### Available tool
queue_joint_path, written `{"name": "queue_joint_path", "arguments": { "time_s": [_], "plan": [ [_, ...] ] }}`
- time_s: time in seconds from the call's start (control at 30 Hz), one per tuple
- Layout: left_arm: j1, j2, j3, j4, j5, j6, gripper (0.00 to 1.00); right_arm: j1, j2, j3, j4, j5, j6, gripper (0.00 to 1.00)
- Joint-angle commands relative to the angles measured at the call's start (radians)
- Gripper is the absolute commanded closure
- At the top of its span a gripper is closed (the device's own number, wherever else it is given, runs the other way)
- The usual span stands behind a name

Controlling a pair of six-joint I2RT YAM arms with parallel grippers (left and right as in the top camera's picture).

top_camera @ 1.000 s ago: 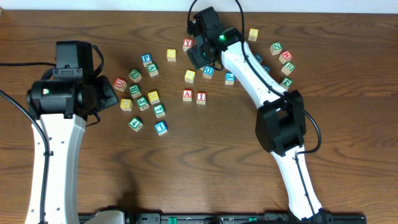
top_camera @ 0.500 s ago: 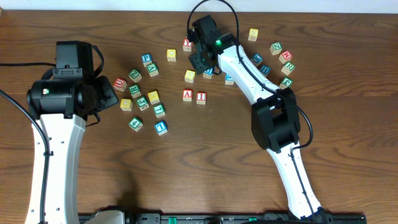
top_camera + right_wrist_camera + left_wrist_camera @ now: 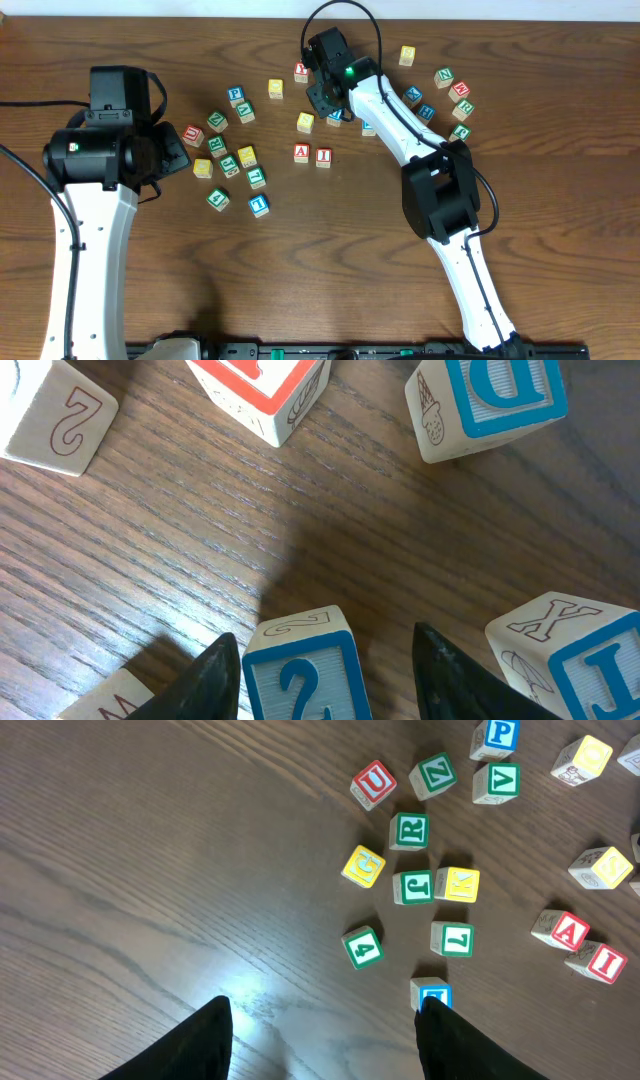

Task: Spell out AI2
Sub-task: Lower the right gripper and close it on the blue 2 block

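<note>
The red A block (image 3: 301,152) and red I block (image 3: 323,156) stand side by side mid-table; they also show in the left wrist view, A (image 3: 560,930) and I (image 3: 598,960). The blue 2 block (image 3: 305,670) stands between my right gripper's (image 3: 325,685) open fingers, close to the left finger, with a gap to the right one. In the overhead view that gripper (image 3: 326,100) hangs over the block (image 3: 335,118), just behind the A and I. My left gripper (image 3: 325,1040) is open and empty above bare wood, left of the block cluster.
Loose blocks lie round the 2: a red one (image 3: 265,390), a blue D (image 3: 490,400), a blue one (image 3: 585,660) on the right. A cluster with U (image 3: 373,783), R (image 3: 408,830), 4 (image 3: 362,947) and 7 (image 3: 452,938) lies left of centre. More blocks (image 3: 455,95) lie back right.
My right arm has lowered over the blue 2 block. The left arm and the blocks have not moved.
</note>
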Motion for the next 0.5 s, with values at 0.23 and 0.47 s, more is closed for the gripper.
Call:
{"name": "queue_joint_path", "arguments": {
  "time_s": [0.23,0.47],
  "plan": [
    [0.005,-0.001,0.014,-0.007,-0.002,0.013,0.42,0.0,0.011,-0.032,0.008,0.008,-0.004,0.54],
    [0.005,-0.001,0.014,-0.007,-0.002,0.013,0.42,0.0,0.011,-0.046,0.02,0.008,-0.004,0.58]
  ]
}}
